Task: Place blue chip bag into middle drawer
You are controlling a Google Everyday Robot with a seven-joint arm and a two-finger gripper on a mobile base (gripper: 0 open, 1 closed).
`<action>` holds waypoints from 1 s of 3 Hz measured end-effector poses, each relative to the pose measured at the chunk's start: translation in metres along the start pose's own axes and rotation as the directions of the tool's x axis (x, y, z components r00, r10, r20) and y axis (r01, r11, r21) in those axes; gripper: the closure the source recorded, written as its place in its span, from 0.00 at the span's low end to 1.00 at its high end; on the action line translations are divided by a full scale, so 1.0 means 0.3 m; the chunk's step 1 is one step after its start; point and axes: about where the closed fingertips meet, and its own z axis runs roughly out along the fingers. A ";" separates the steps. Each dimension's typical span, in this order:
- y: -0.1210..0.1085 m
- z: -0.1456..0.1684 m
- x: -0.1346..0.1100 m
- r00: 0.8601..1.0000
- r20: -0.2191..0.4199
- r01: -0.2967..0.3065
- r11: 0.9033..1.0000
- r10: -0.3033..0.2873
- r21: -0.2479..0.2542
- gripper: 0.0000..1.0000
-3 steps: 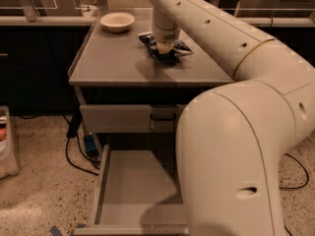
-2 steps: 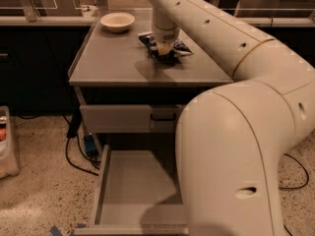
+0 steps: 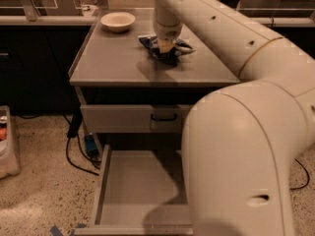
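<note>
The blue chip bag (image 3: 148, 44) lies crumpled on the grey cabinet top (image 3: 113, 63), near the middle. My gripper (image 3: 166, 46) is at a slant over the bag's middle and hides most of it. The bag's edges stick out to the left and right of the gripper. The middle drawer (image 3: 135, 183) stands pulled out low at the front, with a bare grey floor and low side walls. My arm covers its right part.
A cream round bowl (image 3: 118, 21) stands at the back left of the cabinet top. A shut grey drawer front with a small black handle (image 3: 164, 117) sits under the top. Black cables (image 3: 74, 146) and a white bin (image 3: 7, 141) are on the speckled floor at the left.
</note>
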 end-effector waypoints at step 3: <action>0.217 -0.351 0.302 0.974 0.211 0.060 0.994 -0.079 0.096 1.00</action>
